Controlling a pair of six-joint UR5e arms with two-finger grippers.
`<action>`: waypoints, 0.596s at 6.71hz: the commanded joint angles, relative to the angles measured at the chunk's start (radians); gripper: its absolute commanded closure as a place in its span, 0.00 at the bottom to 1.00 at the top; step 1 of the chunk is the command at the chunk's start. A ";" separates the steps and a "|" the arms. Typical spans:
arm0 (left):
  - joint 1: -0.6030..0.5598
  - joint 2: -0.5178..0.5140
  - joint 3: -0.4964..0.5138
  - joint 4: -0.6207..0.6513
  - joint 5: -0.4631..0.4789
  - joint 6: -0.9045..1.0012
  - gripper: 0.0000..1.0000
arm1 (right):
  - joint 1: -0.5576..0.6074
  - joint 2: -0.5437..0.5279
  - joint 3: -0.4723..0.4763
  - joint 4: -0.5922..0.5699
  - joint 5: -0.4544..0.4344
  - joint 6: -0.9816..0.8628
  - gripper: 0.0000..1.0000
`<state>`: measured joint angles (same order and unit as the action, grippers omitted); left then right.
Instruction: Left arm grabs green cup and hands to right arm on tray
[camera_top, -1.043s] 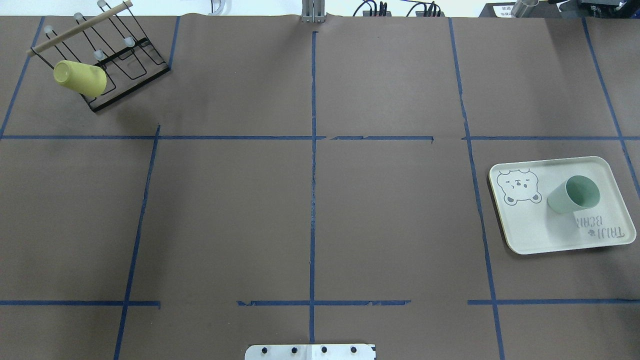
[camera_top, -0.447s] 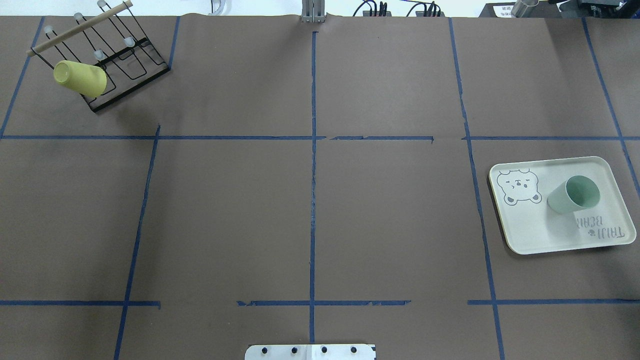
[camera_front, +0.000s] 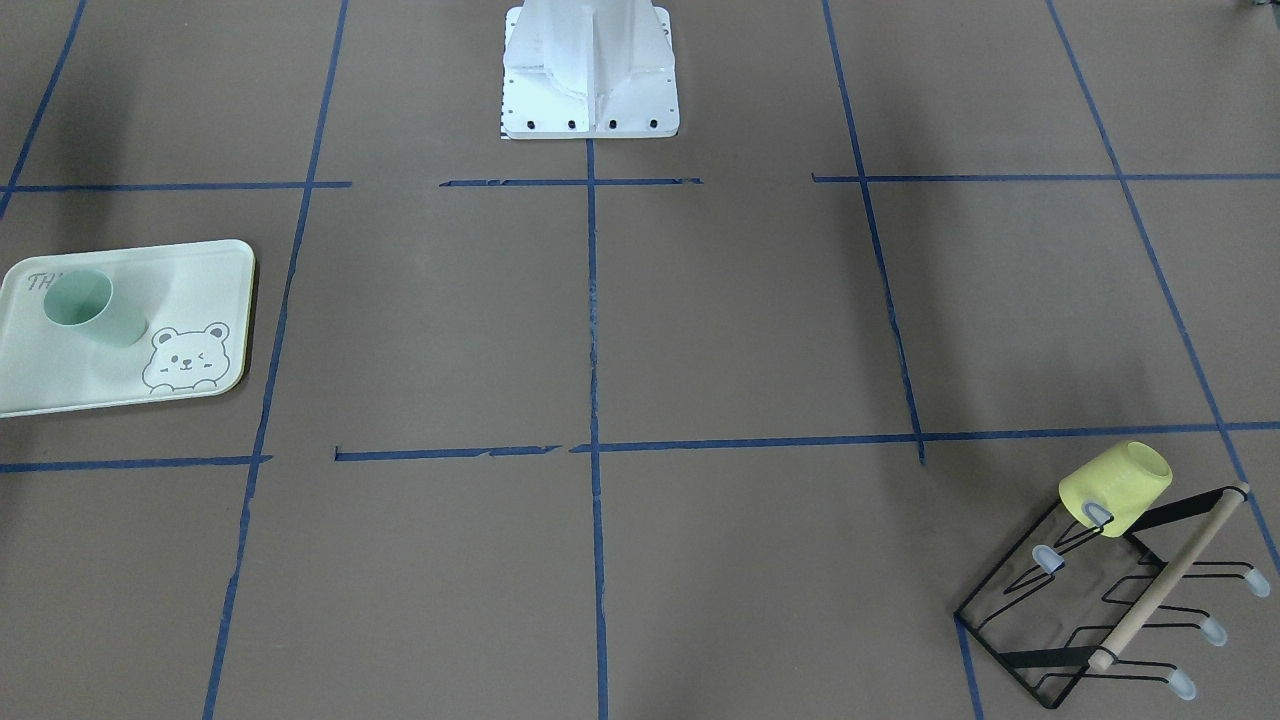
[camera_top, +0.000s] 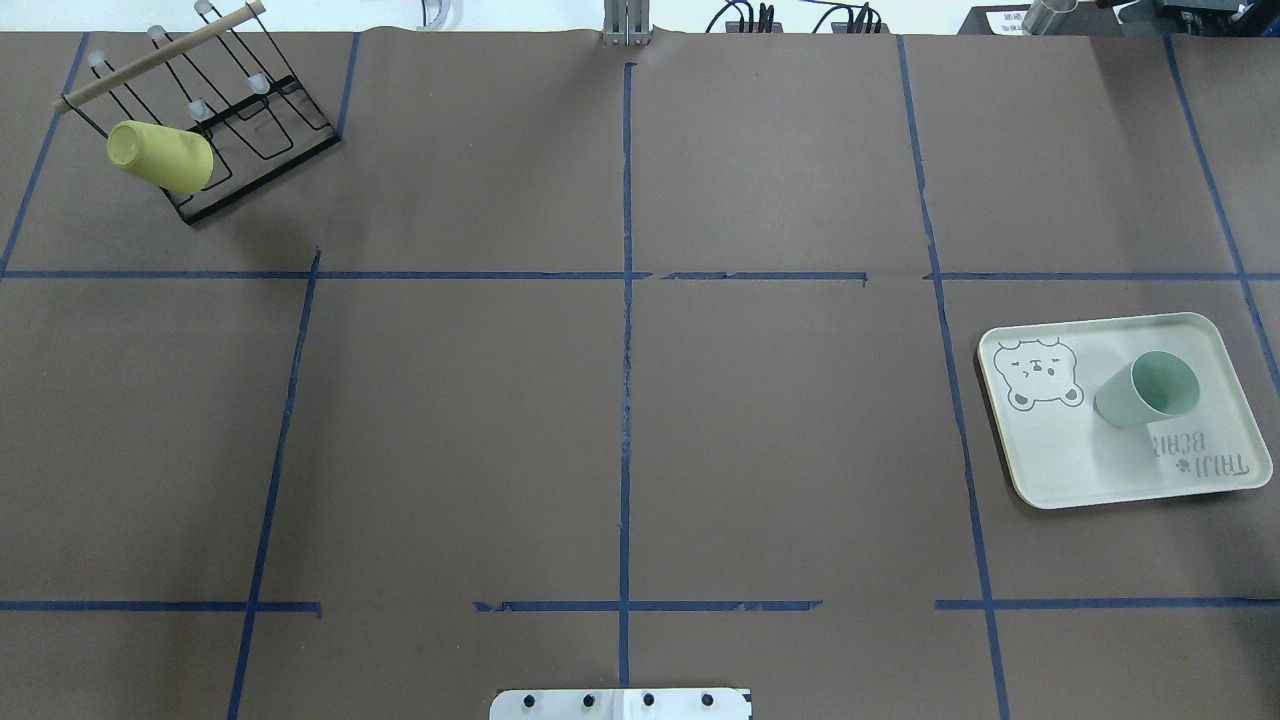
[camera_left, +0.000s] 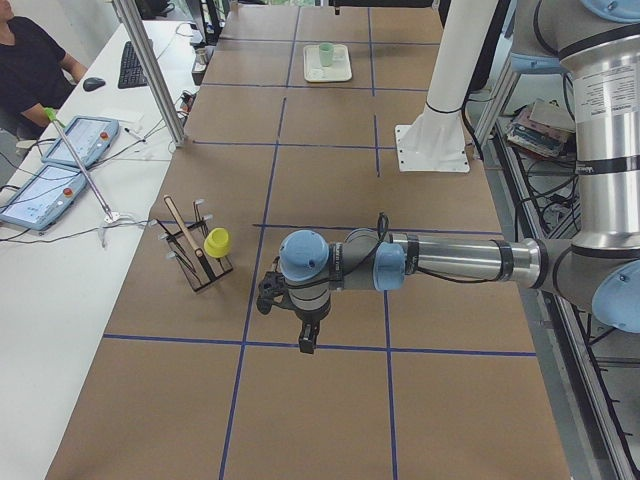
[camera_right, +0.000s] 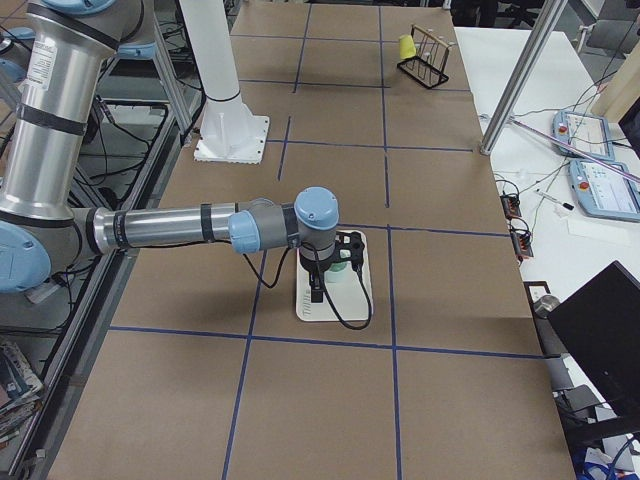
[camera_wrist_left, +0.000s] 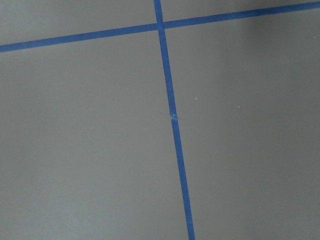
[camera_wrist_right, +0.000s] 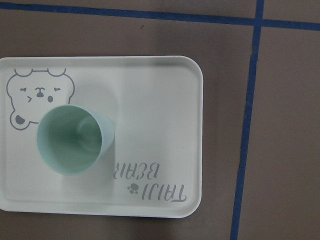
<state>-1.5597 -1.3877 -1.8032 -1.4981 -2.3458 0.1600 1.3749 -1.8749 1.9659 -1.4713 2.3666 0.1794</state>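
The green cup (camera_top: 1145, 390) stands upright on the tray (camera_top: 1080, 460) at the table's right side, beside the bear drawing. It also shows in the front view (camera_front: 95, 310) and from above in the right wrist view (camera_wrist_right: 75, 140), on the tray (camera_wrist_right: 160, 100). The right gripper (camera_right: 345, 255) hovers above the cup and tray. The left gripper (camera_left: 272, 292) hangs over bare table near the rack. Both grippers show only in the side views, so I cannot tell whether they are open or shut. The left wrist view shows only brown table and blue tape.
A yellow cup (camera_top: 160, 157) hangs on a black wire rack (camera_top: 255, 130) with a wooden bar at the far left corner. The white robot base (camera_front: 590, 70) stands at the near middle edge. Blue tape lines grid the brown table.
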 joint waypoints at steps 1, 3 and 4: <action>0.009 -0.048 0.031 0.005 0.023 -0.002 0.00 | 0.004 0.002 0.005 -0.003 0.000 -0.014 0.00; 0.015 -0.069 0.079 -0.042 0.020 0.003 0.00 | 0.006 -0.007 0.007 -0.003 0.003 -0.020 0.00; 0.015 -0.080 0.091 -0.075 0.022 0.003 0.00 | 0.009 -0.010 0.008 -0.003 0.005 -0.020 0.00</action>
<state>-1.5459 -1.4531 -1.7326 -1.5377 -2.3240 0.1612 1.3805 -1.8805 1.9712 -1.4741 2.3694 0.1610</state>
